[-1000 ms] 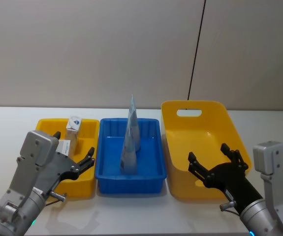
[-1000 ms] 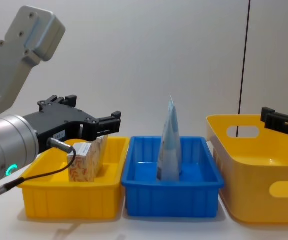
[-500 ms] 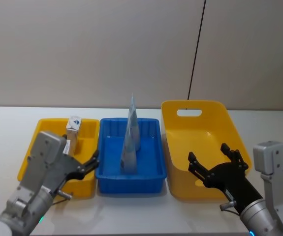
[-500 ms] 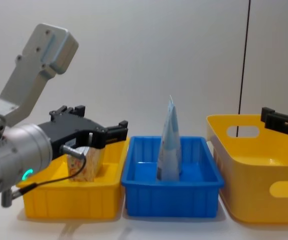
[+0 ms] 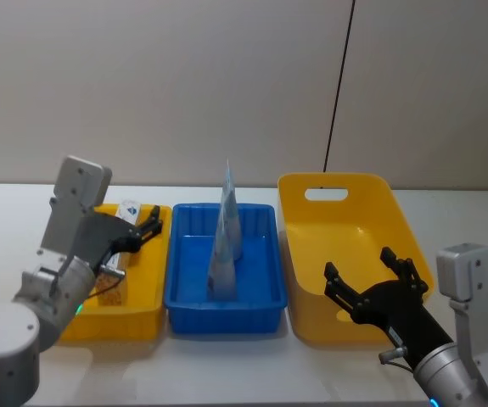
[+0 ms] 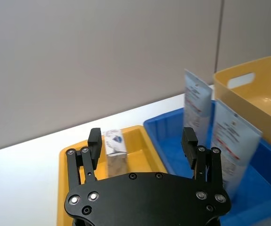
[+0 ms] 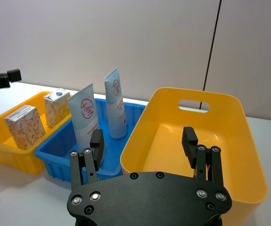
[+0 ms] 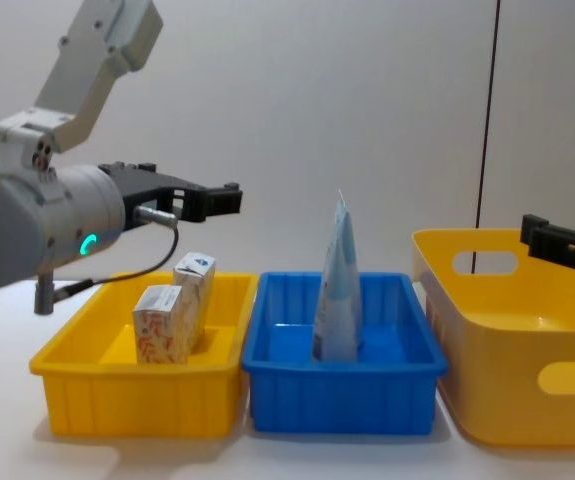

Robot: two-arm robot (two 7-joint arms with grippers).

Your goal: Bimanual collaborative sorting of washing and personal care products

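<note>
Raised since a second ago from the yellow tray [image 8: 137, 400] to the chest frame's upper left, my left gripper [image 8: 202, 195] hangs wide and empty, evidently clearing the boxes [image 8: 161, 325] sorted at lower left; tubes [image 8: 339, 280] stand mid-frame in the blue tray [image 8: 342, 402], right gripper [image 5: 359, 270] spread idle.

left pincer [image 6: 141, 139], fingers [image 6: 94, 141] spread wide, with a white box [image 6: 114, 145] standing in the yellow tray [image 6: 147, 147] beyond.

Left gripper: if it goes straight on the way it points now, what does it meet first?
Probably nothing near. The left gripper points level, above the leaf-printed boxes, and the squeeze tubes stand beside its line. The way looks free to the back wall, though depth is unclear.
</note>
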